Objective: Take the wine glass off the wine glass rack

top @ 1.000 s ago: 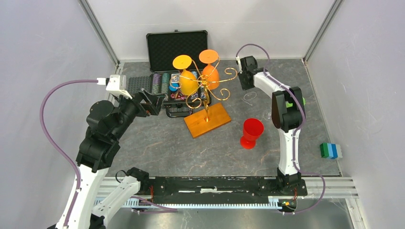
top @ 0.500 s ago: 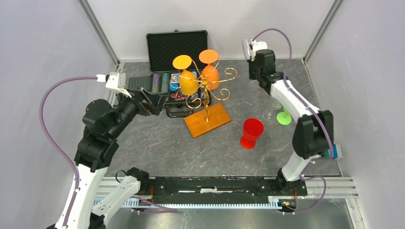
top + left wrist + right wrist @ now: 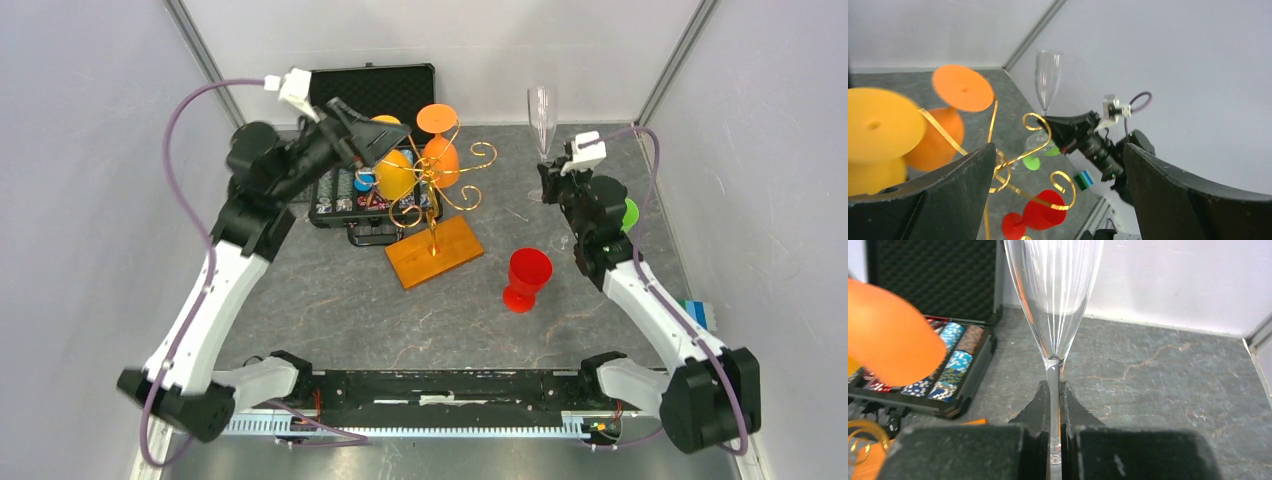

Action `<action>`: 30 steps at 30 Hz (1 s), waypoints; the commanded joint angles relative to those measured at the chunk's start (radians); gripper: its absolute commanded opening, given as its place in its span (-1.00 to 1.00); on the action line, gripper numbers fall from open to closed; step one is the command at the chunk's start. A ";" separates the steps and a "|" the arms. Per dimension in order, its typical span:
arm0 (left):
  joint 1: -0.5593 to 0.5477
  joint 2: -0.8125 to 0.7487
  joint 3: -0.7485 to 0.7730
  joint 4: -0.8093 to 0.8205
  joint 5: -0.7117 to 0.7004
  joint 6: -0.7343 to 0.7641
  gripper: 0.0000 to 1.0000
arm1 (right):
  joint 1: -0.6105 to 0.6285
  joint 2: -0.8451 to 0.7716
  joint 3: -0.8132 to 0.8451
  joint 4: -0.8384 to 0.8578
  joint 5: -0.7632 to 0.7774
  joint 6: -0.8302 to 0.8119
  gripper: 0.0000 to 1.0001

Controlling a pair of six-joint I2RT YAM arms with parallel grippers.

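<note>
The golden wire wine glass rack stands on its wooden base mid-table. A yellow glass and an orange glass hang upside down on it. My right gripper is shut on the stem of a clear wine glass, holding it upright to the right of the rack and apart from it. In the right wrist view the fingers pinch the stem of the wine glass. My left gripper is open, raised over the yellow glass's foot; golden curls show between its fingers.
An open black case of chips lies behind the rack. A red cup stands right of the wooden base. A green glass sits behind the right arm, and a blue-green block lies by the right wall.
My right arm has risen from near the table top, and the clear glass now stands upright in it. My left arm has risen and reached over the yellow glass.
</note>
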 commanded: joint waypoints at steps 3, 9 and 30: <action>-0.140 0.245 0.206 0.144 0.026 -0.133 0.98 | 0.003 -0.162 -0.183 0.378 -0.172 -0.067 -0.99; -0.253 0.501 0.473 0.012 -0.088 -0.097 0.96 | 0.003 -0.213 -0.314 0.591 -0.239 -0.106 -0.99; -0.387 0.812 0.847 -0.330 -0.206 0.113 -0.07 | 0.003 -0.136 -0.493 1.028 -0.320 -0.255 -0.99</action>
